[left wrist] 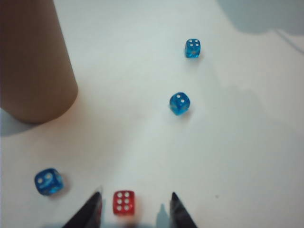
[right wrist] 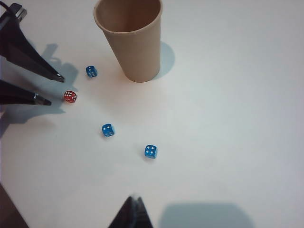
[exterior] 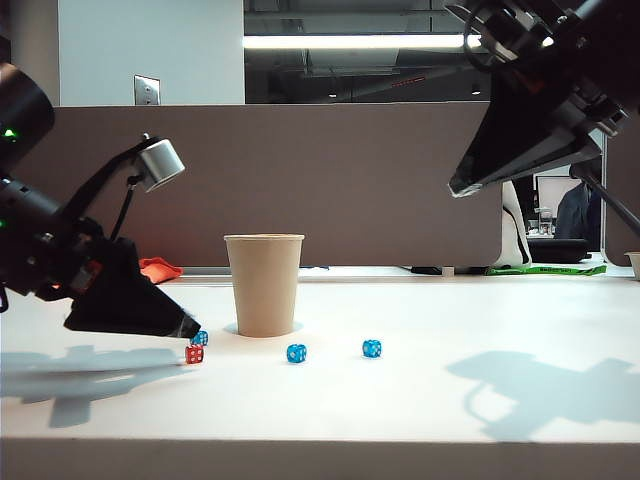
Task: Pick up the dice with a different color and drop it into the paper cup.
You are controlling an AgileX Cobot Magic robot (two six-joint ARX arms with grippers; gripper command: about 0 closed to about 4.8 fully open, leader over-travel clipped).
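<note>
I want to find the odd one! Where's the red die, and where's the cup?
red die (left wrist: 124, 203): left wrist view, on its six-pip top face.
paper cup (exterior: 264, 290): exterior view, on the middle of its side wall.

Your odd die (left wrist: 124, 203) is translucent red, six white pips up. The three other dice (left wrist: 179, 103) are translucent blue with white pips. Paper cup (exterior: 263, 284): plain tan-brown, no print. Table (exterior: 480, 330) is white with grey shadows. Left gripper (left wrist: 135, 206) has black fingers; right gripper (right wrist: 132, 214) is also black. Orange-red cloth (exterior: 159, 269) lies at the back.
</note>
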